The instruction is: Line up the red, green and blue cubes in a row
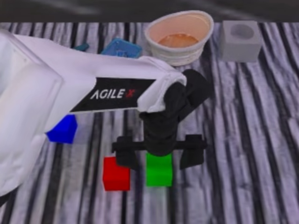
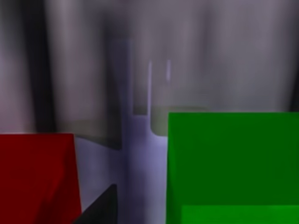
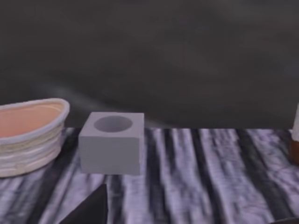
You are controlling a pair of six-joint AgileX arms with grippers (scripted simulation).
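The green cube sits at the table's front middle, with the red cube a short gap to its left. My left gripper hangs open low over the green cube, its two dark fingers spread well wider than the cube. In the left wrist view the green cube fills one side, the red cube the other, and one fingertip shows between them. The blue cube lies farther left and back, partly under my left arm. My right gripper is out of the top view and open.
A pale ribbed bowl stands at the back middle, with a grey block with a round hollow to its right. A see-through blue square container lies at the back left. The right wrist view faces the grey block and bowl.
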